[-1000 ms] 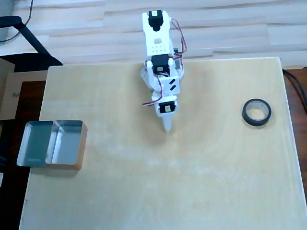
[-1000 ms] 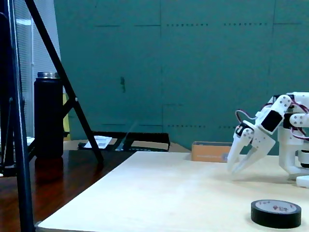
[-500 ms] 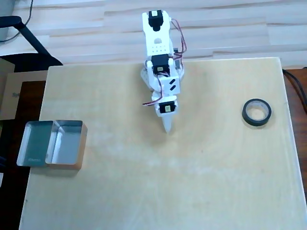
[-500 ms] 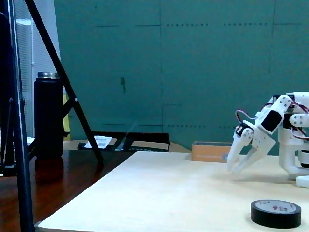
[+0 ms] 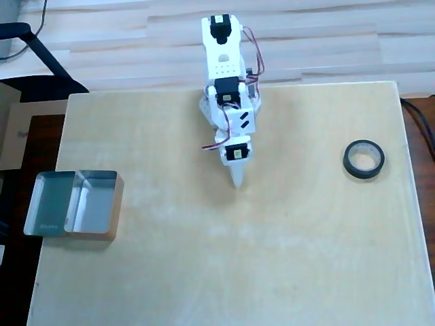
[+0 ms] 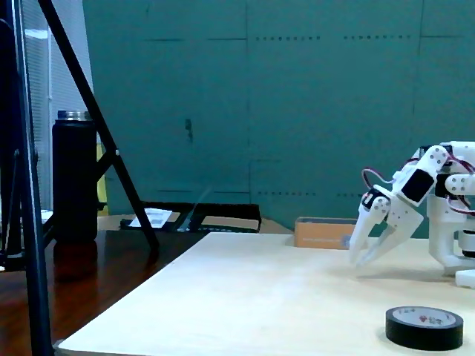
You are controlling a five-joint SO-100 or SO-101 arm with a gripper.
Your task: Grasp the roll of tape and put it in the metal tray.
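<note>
Currently, the tape (image 5: 363, 159) is seen lying flat on the pale wooden counter (image 5: 272, 258), near the right edge in the overhead view, with its open centre facing up. In the fixed view the same tape (image 6: 424, 327) is found low at the right, close to the camera, resting on its side face.

The tray (image 5: 73, 204) is placed at the far left of the counter in the overhead view, its left part hanging over the counter's edge; it is open, with its lid folded out to the left. Nothing is seen inside it. The tray is shown behind the gripper in the fixed view.

The arm (image 5: 228, 75) is mounted at the counter's far edge, top centre in the overhead view, and is folded forward and down. The gripper (image 5: 236, 180) is pointed toward the counter, between tape and tray, well apart from both. In the fixed view the gripper (image 6: 365, 259) is held with its jaws shut, fingertips just above the counter, and nothing is gripped between them.

A black flask (image 6: 74, 178) and a dark tripod leg (image 6: 96, 126) are seen at the left of the fixed view, on a darker surface beside the counter.
</note>
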